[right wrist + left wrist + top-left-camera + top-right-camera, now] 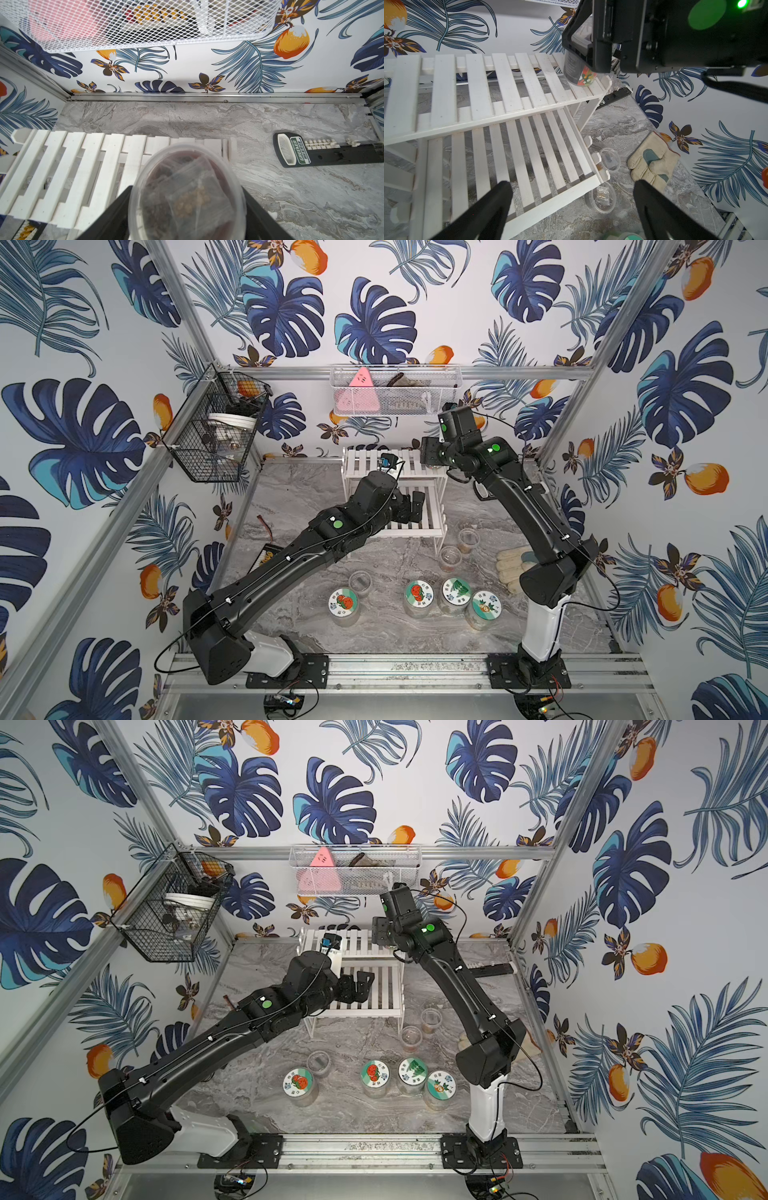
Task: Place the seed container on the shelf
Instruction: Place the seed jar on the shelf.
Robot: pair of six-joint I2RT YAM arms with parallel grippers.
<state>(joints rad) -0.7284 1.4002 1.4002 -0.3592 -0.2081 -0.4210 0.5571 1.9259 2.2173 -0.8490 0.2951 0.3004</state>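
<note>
seed container [578, 72] gripped by right tool [187, 188], above shelf [500, 87] top tier

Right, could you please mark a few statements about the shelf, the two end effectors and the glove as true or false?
1. The right end effector holds a clear seed container. True.
2. The left end effector is shut on a lid. False: it is open and empty, over the shelf.
3. The seed container is at the shelf's upper tier. True.
4. The glove lies in a basket. False: it lies on the table.
</note>
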